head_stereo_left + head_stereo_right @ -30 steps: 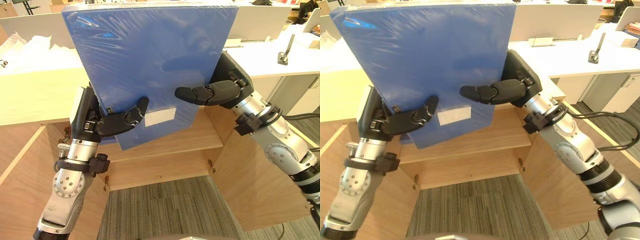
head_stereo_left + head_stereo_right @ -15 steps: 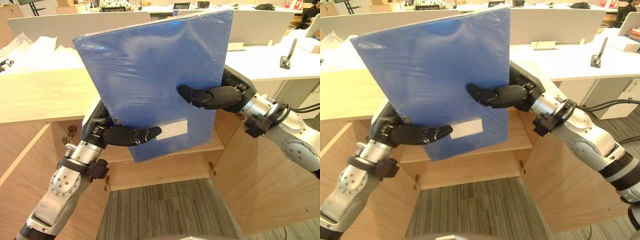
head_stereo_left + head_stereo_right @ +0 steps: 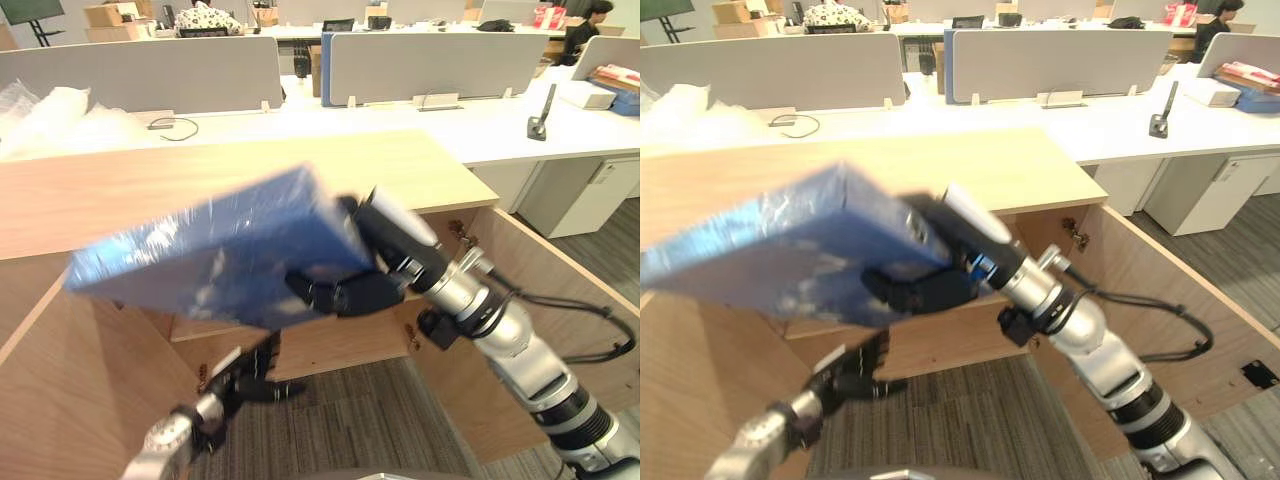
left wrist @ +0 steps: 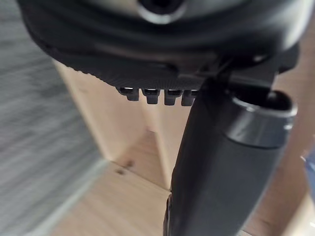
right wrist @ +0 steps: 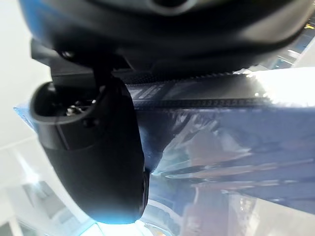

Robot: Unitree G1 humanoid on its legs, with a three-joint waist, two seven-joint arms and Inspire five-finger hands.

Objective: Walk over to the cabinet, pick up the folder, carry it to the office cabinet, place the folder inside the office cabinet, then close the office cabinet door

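Left eye view: folder swings from upright to nearly flat before the open office cabinet, right hand alone clamping its edge; left hand drops off below, fingers loose. Insertion looks next.

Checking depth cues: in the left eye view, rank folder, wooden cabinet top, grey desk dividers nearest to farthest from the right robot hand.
1. Blue folder: gripped in the right robot hand.
2. Cabinet top: just behind it.
3. Grey dividers: far back, across the white desk.
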